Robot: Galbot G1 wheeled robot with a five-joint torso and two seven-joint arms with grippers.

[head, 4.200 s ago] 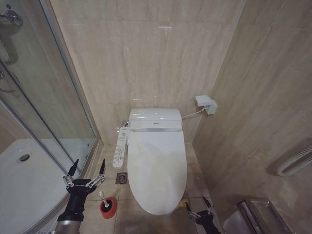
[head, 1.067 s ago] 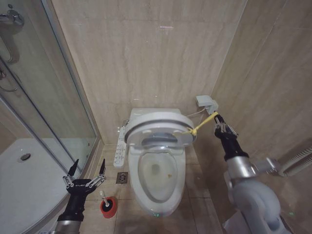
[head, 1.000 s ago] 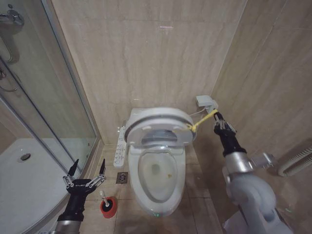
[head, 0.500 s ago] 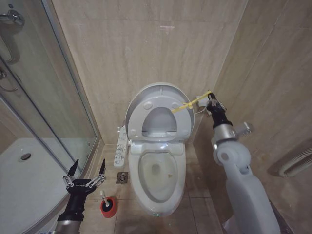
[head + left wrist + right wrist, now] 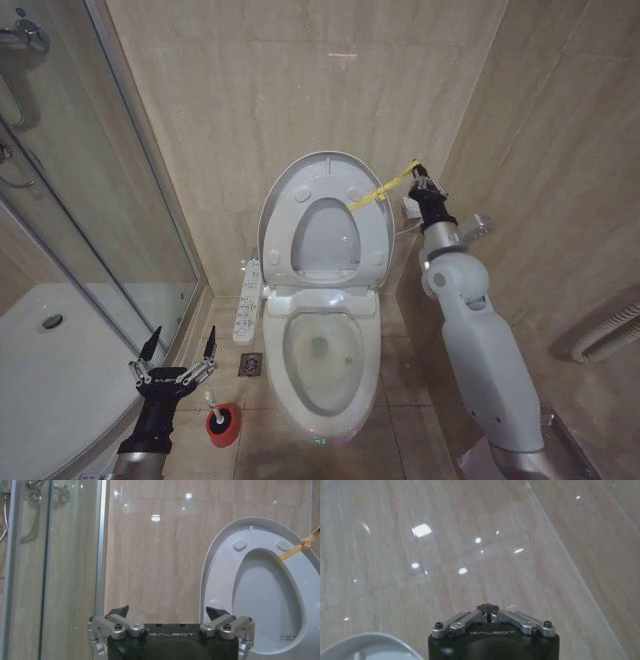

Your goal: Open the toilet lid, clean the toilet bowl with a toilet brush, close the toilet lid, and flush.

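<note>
Your left gripper [image 5: 171, 352] hangs low beside the shower glass [image 5: 90, 200], jaws apart and holding nothing. Just next to it the toilet brush [image 5: 214, 408] stands in its red holder [image 5: 222, 424] on the floor. The toilet bowl [image 5: 322, 360] lies uncovered, the toilet lid [image 5: 322, 220] upright against the wall. Your right gripper [image 5: 421, 181] is raised near the wall, jaws clamped on the yellow strap [image 5: 385, 189].
</note>
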